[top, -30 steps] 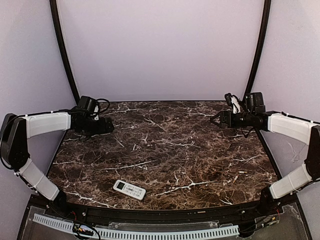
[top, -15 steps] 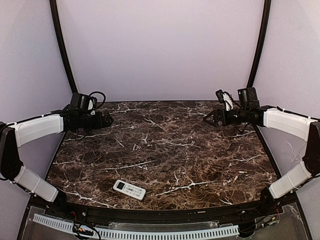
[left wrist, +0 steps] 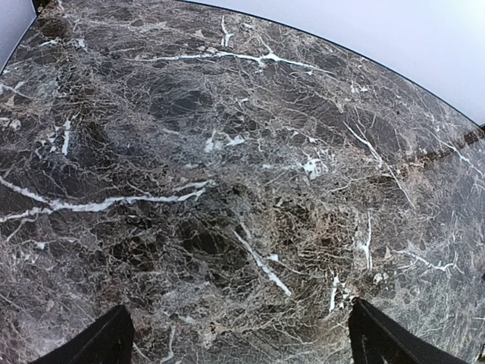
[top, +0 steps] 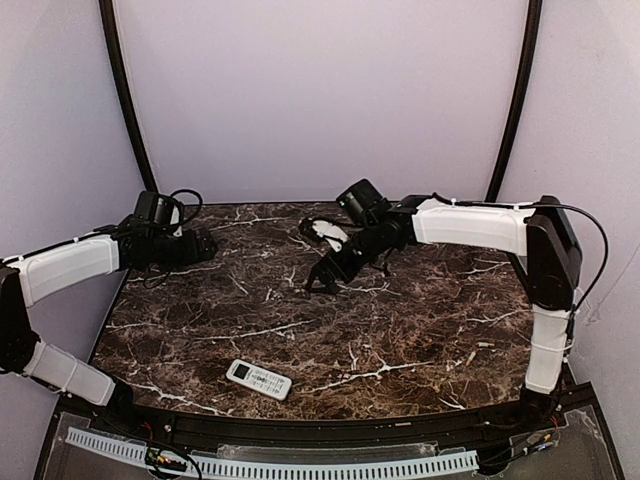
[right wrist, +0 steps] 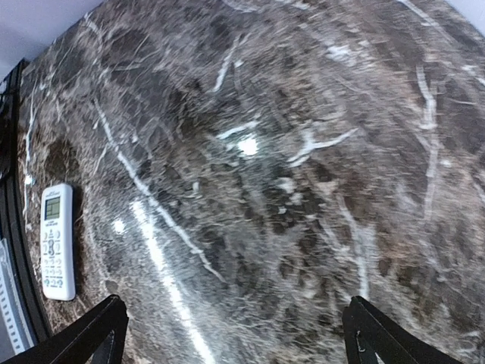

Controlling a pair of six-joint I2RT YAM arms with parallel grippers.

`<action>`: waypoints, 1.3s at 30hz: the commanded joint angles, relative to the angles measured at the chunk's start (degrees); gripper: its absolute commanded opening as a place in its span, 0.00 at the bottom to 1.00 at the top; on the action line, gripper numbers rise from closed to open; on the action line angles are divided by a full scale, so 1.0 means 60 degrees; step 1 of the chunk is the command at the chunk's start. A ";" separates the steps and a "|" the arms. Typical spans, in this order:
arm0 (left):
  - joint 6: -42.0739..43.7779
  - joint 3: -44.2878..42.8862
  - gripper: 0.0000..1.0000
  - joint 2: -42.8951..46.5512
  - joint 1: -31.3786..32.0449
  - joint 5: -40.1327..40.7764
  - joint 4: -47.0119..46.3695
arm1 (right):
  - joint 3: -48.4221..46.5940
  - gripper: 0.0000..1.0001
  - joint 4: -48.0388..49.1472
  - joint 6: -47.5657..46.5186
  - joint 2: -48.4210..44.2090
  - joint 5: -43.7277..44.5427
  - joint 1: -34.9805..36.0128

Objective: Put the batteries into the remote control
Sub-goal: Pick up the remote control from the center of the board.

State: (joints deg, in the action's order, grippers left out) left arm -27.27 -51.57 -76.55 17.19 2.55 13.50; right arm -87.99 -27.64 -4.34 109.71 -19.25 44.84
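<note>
The remote control (top: pixel 258 379) is a slim white bar lying face up near the table's front edge, left of centre. The right wrist view also catches the remote control (right wrist: pixel 57 241), screen end away from the camera, at the far left. Two small batteries lie at the right, toward the front. My right gripper (top: pixel 318 281) reaches over the middle of the table, pointing down and left, well behind the remote. It is open with only marble between its fingers, as is the right gripper (right wrist: pixel 235 300) in its wrist view. My left gripper (top: pixel 206 245) hovers at the back left, open and empty. In the left wrist view the left gripper (left wrist: pixel 239 305) shows bare marble.
The dark brown marble table (top: pixel 420 330) has white veins. Two black curved poles (top: pixel 126 100) rise at its back corners before lilac walls. A black rim and a white toothed strip (top: pixel 300 466) run along the near edge.
My right arm has swung from the back right corner to the middle of the table, gripper tilting downward. The left arm has shifted slightly. The remote control lies where it was.
</note>
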 commanded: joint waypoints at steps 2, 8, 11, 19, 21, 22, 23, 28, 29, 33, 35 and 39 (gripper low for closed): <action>-0.0241 0.0264 1.00 0.0358 -0.0095 0.0037 0.0315 | -0.1353 0.99 -0.1609 -0.0465 0.1052 0.0291 0.1361; -0.0397 0.0342 1.00 0.0264 -0.0120 0.0190 0.0392 | -0.2817 0.99 -0.2587 -0.0536 0.2100 0.0328 0.2648; -0.0508 0.0309 1.00 0.0293 -0.0138 0.0432 0.0585 | -0.3708 0.99 -0.3196 -0.0524 0.2704 0.0501 0.3191; -0.0624 0.0306 1.00 0.0399 -0.0163 0.0622 0.0719 | -0.5340 0.97 -0.4131 -0.0177 0.3925 0.0725 0.3991; -0.0657 0.0301 1.00 0.0385 -0.0158 0.0631 0.0731 | -0.5652 0.96 -0.4371 -0.0082 0.4173 0.0902 0.4109; -0.0671 0.0311 1.00 0.0383 -0.0157 0.0663 0.0730 | -0.5811 0.96 -0.4474 -0.0039 0.4312 0.0988 0.4157; -0.0693 0.0346 1.00 0.0382 -0.0155 0.0683 0.0734 | -0.5957 0.96 -0.4574 0.0034 0.4419 0.1035 0.4236; -0.0741 0.0465 1.00 0.0395 -0.0156 0.0754 0.0683 | -0.6385 0.95 -0.4939 0.0198 0.4855 0.1330 0.4559; -0.0743 0.0484 1.00 0.0396 -0.0163 0.0758 0.0674 | -0.6430 0.95 -0.5004 0.0240 0.4925 0.1426 0.4598; -0.0765 0.0541 1.00 0.0388 -0.0149 0.0729 0.0614 | -0.6691 0.95 -0.5233 0.0335 0.5213 0.1795 0.4751; -0.0783 0.0575 1.00 0.0387 -0.0158 0.0688 0.0557 | -0.6971 0.94 -0.5400 0.0391 0.5412 0.1956 0.4817; -0.0829 0.0618 1.00 0.0368 -0.0165 0.0684 0.0509 | -0.7252 0.92 -0.5603 0.0448 0.5761 0.2206 0.4911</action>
State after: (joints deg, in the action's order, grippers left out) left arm -31.53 -49.10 -75.64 16.60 6.44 16.36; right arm -129.08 -58.78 -2.72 141.88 -8.95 73.45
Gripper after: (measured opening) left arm 0.997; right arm 0.931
